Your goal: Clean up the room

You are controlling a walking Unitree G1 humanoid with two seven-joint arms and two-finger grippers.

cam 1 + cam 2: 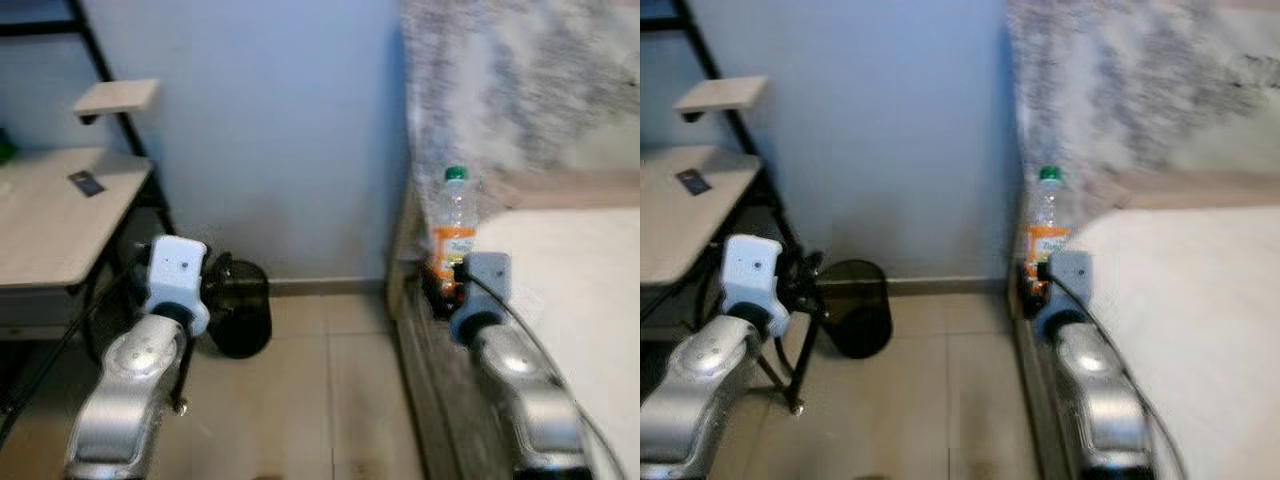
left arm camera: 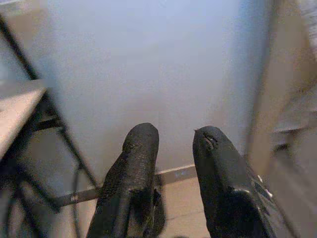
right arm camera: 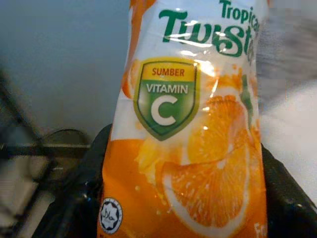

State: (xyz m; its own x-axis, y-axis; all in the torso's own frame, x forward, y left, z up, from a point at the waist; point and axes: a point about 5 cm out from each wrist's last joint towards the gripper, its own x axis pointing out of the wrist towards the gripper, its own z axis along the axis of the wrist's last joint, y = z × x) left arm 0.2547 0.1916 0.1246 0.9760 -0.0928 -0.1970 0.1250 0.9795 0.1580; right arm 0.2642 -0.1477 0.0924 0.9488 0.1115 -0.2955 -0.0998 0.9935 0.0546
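Orange-labelled and green-capped, a clear plastic juice bottle (image 1: pixel 453 232) stands upright in the right gripper (image 1: pixel 444 285) at the far left corner of a white bed (image 1: pixel 580 290), seen from the left eye. The black fingers pinch the bottle's lower half, the silver right arm (image 1: pixel 520 385) reaching up along the bed's edge. A grey patterned headboard (image 1: pixel 520 80) rises behind the bottle, beside a pale blue wall (image 1: pixel 280 130). On the left, the left arm (image 1: pixel 130 390) is raised over a tiled floor (image 1: pixel 320 400), with a dark round bin (image 1: pixel 240 305) standing against the wall just past it. A light wooden desk (image 1: pixel 50 215) on black legs holds a small dark card (image 1: pixel 86 183), and a small shelf (image 1: pixel 117 97) juts out above.

From the right eye, the same bottle (image 1: pixel 1045 228) sits at the bed corner, the bin (image 1: pixel 855 305) well apart from it to the left, beyond the floor.

The left wrist view looks along the left gripper (image 2: pixel 173 148), its two black fingers (image 2: pixel 136 168) spread with a gap between them and nothing held, pointed at the blue wall and a pale skirting strip (image 2: pixel 171 174).

The right wrist view shows the bottle's label (image 3: pixel 188 124) up close: a green shield reading "SUMBER VITAMIN C" and an orange slice, with black fingers (image 3: pixel 81 193) pressed on either side.
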